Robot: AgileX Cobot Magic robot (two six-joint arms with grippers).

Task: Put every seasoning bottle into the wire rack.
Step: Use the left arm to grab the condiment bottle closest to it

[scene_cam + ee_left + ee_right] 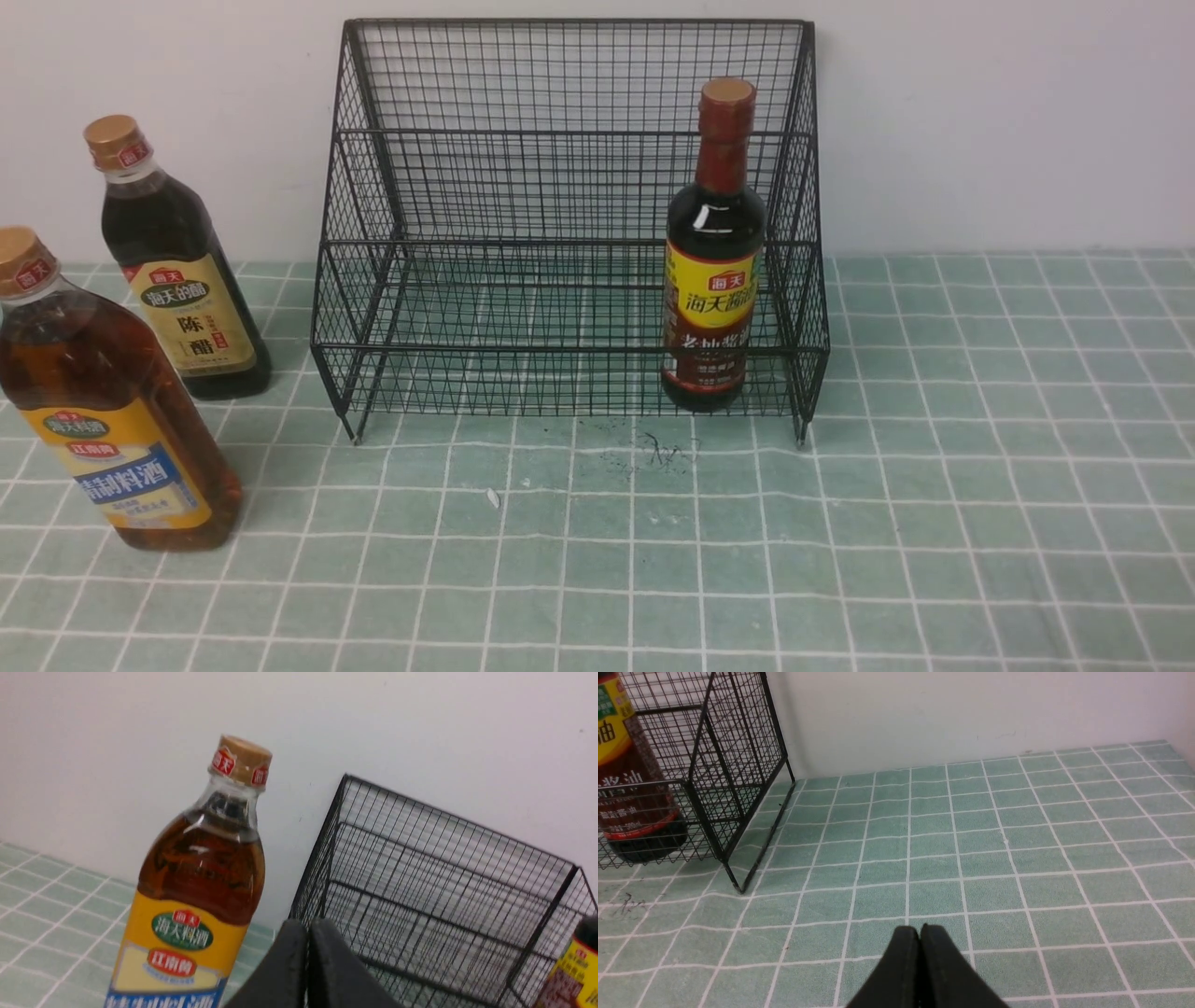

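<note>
The black wire rack (569, 233) stands against the wall. A dark slim-necked bottle with a yellow-maroon label (712, 280) stands upright in its lower tier at the right end. On the table left of the rack stand a dark bottle with a beige label (177, 271) and, nearer, an amber bottle with a yellow-blue label (103, 411). Neither arm shows in the front view. My left gripper (308, 924) is shut and empty beside the amber bottle (196, 891), with the rack (420, 896) behind it. My right gripper (920, 929) is shut and empty over bare cloth, right of the rack (733, 779).
A green checked cloth (934, 485) covers the table up to a white wall. Small dark scribbles (658, 453) and a white fleck (493, 497) mark the cloth in front of the rack.
</note>
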